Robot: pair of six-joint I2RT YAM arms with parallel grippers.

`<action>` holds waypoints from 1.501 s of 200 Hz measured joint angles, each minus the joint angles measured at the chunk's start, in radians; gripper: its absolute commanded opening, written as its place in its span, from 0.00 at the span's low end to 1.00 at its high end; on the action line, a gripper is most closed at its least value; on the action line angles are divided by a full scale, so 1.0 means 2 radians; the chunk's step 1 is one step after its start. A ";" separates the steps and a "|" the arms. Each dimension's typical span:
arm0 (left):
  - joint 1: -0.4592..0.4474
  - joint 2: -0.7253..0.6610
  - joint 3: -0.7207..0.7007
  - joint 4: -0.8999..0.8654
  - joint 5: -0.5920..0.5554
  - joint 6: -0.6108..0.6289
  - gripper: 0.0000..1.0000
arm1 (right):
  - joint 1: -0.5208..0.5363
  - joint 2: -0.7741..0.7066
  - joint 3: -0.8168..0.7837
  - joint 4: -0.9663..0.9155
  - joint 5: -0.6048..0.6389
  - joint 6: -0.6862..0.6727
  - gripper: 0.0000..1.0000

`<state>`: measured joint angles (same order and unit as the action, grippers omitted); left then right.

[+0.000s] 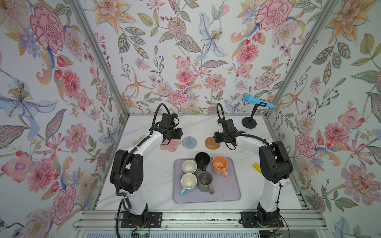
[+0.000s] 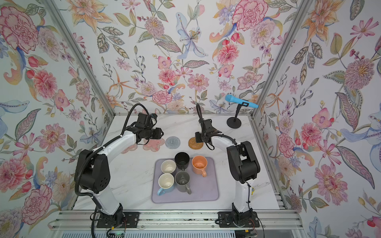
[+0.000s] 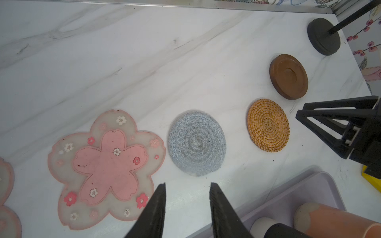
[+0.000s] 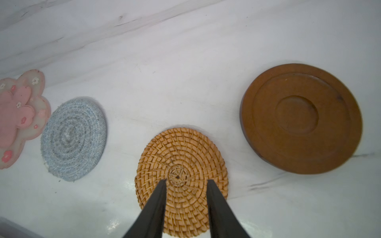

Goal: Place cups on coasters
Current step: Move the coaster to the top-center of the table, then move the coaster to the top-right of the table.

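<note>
Several cups stand on the lilac mat point(image 1: 226, 191): a white cup point(image 1: 189, 166), a light blue cup point(image 1: 188, 183), a black cup point(image 1: 202, 159), a grey cup point(image 1: 205, 181) and a peach cup point(image 1: 220, 163). Behind the mat the coasters lie in a row: a pink flower coaster point(image 3: 107, 167), a grey ringed disc point(image 3: 196, 144), a woven tan disc point(image 4: 181, 181) and a brown wooden disc point(image 4: 301, 118). A second pink flower coaster point(image 3: 6, 197) shows only at its edge. My left gripper point(image 3: 187, 185) hovers open between the flower and the grey disc. Over the tan disc my right gripper point(image 4: 186, 181) hangs open and empty.
A black round stand base point(image 1: 249, 123) with a blue microphone point(image 1: 258, 101) stands at the back right. A yellow object point(image 1: 257, 166) lies beside the right arm. Metal frame posts and floral walls close the table on three sides.
</note>
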<state>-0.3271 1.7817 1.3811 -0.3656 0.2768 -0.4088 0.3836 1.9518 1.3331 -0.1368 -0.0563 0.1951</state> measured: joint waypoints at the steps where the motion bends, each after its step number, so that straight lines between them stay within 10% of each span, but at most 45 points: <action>1: 0.000 0.000 0.000 0.000 0.000 0.000 0.39 | -0.001 0.000 0.000 0.000 0.000 0.000 0.34; 300: 0.006 0.024 0.013 0.000 -0.011 0.000 0.38 | -0.073 0.130 0.105 -0.001 0.063 0.019 0.17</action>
<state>-0.3141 1.8290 1.4063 -0.3649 0.2546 -0.4084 0.2375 2.2116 1.5433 -0.1379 0.0692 0.2329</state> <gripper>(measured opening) 0.379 0.170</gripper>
